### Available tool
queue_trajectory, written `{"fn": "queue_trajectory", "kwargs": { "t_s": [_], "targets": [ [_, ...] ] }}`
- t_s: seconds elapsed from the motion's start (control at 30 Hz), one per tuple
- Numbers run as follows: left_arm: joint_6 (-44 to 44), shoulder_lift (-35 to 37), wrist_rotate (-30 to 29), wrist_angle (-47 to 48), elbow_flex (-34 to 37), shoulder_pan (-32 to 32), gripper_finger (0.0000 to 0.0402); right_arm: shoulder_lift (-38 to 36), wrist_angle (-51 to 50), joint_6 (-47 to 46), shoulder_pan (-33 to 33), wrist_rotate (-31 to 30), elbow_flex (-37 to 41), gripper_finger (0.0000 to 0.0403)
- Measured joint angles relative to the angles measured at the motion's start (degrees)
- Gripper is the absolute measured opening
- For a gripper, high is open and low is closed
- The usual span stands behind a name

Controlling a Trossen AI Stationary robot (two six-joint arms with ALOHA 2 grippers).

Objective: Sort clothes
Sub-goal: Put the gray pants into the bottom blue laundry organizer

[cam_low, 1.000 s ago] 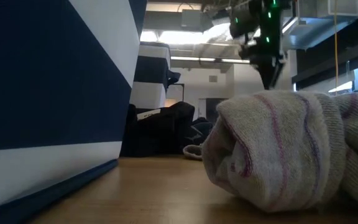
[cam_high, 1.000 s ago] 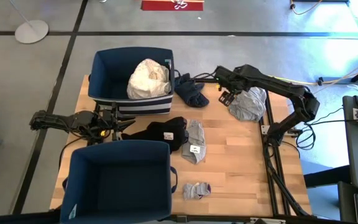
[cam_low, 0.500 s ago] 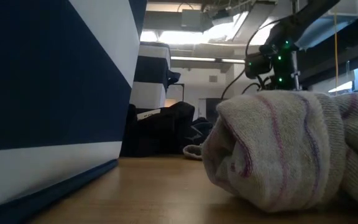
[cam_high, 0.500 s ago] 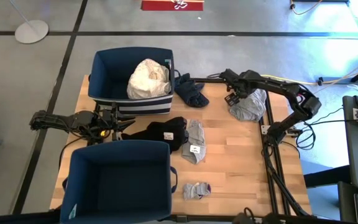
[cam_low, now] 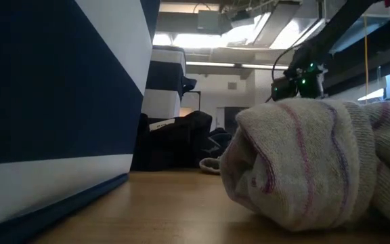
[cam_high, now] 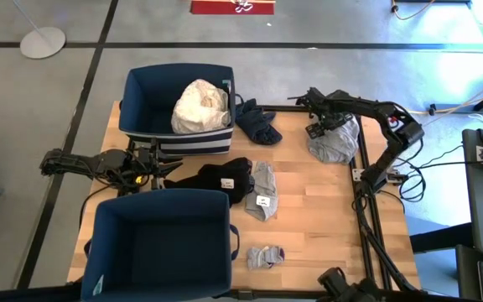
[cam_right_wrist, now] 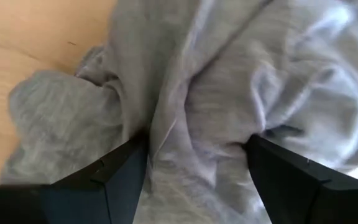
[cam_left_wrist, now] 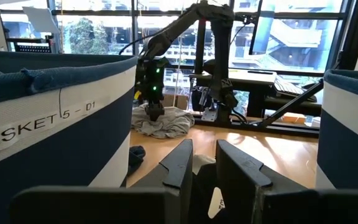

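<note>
The right gripper [cam_high: 319, 126] is pressed down into a crumpled light grey garment [cam_high: 334, 141] lying at the tabletop's far right edge, against the frame rail there. In the right wrist view its two dark fingers [cam_right_wrist: 114, 171] stand wide apart with a ridge of the grey cloth bunched between them; they straddle the fabric but have not yet pinched it, so the garment still rests on the wood. The spread looks chosen to take in a thick fold, giving a firm hold once the jaws close. The left gripper [cam_high: 164, 170] waits low at the tabletop's left side, in the gap between the two navy bins, its fingers nearly together and holding nothing, as the left wrist view shows. The far bin [cam_high: 137, 92] at the far left corner already carries a cream bundle [cam_high: 200, 106]; the near bin [cam_high: 111, 243] at the near left corner appears empty, which suggests sorting by shade. Still loose on the wood: a navy piece [cam_high: 258, 124] just beside the far bin, a black garment [cam_high: 216, 179] mid-table touching a light grey piece [cam_high: 263, 186] with a label, and a small grey sock bundle [cam_high: 264, 257] toward the near edge. Most of the sorting seems yet to be done.
</note>
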State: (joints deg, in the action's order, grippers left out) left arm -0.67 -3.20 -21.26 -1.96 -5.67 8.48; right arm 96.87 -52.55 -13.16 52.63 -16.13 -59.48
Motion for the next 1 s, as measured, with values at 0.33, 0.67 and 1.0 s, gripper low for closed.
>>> {"fn": "queue_trajectory", "kwargs": {
  "t_s": [0.33, 0.67, 1.0],
  "targets": [
    [0.0, 0.0, 0.0, 0.0, 0.0, 0.0, 0.006, 7.5, 1.9, 3.0, -0.9, 6.4, -0.3, 0.0269],
    [-0.7, 0.0, 0.0, 0.0, 0.0, 0.0, 0.006, 7.8, 2.2, 3.0, -1.6, 8.2, -0.2, 0.0213],
    [-0.7, 0.0, 0.0, -0.2, 0.0, 0.0, 0.006, 7.8, 4.3, 7.9, -7.9, 7.7, 0.0, 0.0042]
  ]
}}
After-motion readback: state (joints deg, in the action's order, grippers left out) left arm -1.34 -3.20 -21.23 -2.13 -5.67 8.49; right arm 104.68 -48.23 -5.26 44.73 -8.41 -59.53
